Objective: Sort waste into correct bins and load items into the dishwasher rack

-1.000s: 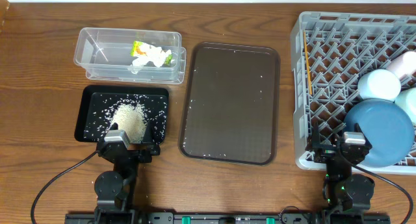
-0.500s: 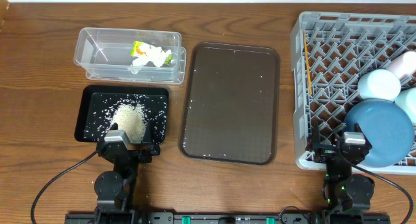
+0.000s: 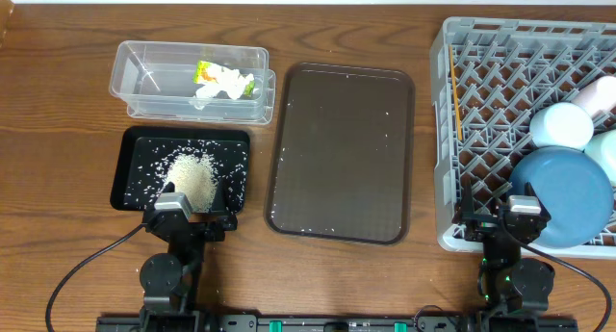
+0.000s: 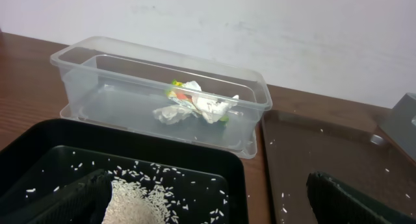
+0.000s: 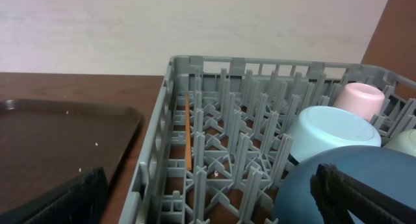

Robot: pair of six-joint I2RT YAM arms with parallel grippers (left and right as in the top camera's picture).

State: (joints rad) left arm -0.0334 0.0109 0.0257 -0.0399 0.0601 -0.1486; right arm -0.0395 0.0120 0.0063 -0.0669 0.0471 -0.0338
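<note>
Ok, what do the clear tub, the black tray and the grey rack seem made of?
Clear rectangular tub: probably thin glossy plastic; crumpled white tissues show through its walls. Shallow black rectangular tray: apparently smooth plastic with a slight sheen along its rim. Grey lattice rack: moulded matte plastic, judging by its uniform ribs.

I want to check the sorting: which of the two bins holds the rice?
The shallow black tray, the bin nearer the robot: the rice heap lies in it. The clear plastic tub holds only crumpled tissues and a yellow-green wrapper.
</note>
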